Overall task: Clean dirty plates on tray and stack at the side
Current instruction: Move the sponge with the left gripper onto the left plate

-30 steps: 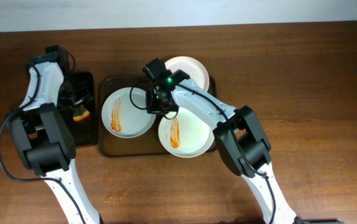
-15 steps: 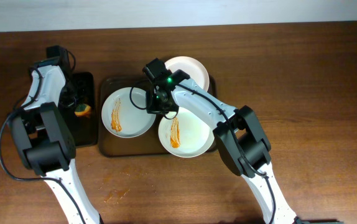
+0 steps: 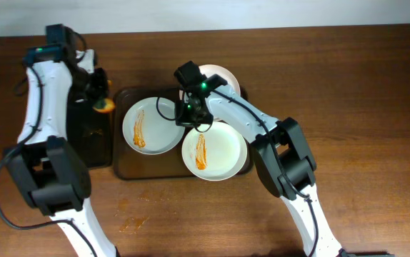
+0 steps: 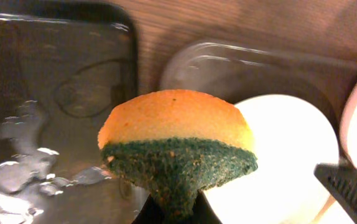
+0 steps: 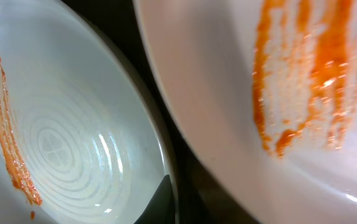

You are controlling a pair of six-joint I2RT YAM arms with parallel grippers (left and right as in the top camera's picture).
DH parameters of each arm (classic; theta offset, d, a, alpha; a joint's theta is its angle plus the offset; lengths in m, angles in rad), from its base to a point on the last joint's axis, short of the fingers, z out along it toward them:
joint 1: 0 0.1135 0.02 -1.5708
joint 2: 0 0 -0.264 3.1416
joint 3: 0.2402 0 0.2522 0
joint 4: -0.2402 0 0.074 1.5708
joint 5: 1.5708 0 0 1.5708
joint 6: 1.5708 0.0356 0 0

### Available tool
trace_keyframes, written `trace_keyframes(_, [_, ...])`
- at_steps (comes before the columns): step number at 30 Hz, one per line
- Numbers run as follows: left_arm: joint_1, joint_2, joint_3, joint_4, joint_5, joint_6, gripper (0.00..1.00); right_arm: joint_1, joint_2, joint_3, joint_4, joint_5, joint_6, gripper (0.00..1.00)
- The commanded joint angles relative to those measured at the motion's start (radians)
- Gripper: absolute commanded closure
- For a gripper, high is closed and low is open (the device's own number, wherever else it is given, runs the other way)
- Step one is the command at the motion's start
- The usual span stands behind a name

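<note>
White plates (image 3: 151, 127) crowd the brown tray (image 3: 125, 165), rims close together.

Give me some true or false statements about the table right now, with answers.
The left end effector holds an orange-and-green sponge. True.
All three plates are clean. False: two visibly carry orange sauce streaks.
The plates are stacked in one pile. False: they lie spread over the brown tray.
A black tray sits left of the brown tray. True.
</note>
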Motion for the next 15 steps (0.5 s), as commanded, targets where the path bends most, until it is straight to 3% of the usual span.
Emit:
trace_keyframes(1, [-0.087, -0.008, -0.114, 0.045, 0.011, 0.004, 0.99, -0.001, -0.008, 0.007, -0.003, -0.022, -0.013, 0.96])
trace_keyframes(5, [-0.150, -0.008, -0.266, 0.230, 0.001, -0.016, 0.99, -0.001, -0.008, 0.007, -0.004, -0.022, -0.013, 0.96])
trace_keyframes(10, [-0.180, -0.007, -0.412, 0.409, -0.210, -0.109, 0.99, -0.001, -0.008, 0.007, -0.004, -0.021, -0.013, 0.96])
trace_keyframes(15, [-0.193, -0.008, -0.501, 0.509, -0.158, -0.108, 0.99, -0.001, -0.008, 0.007, -0.003, -0.021, -0.013, 0.96])
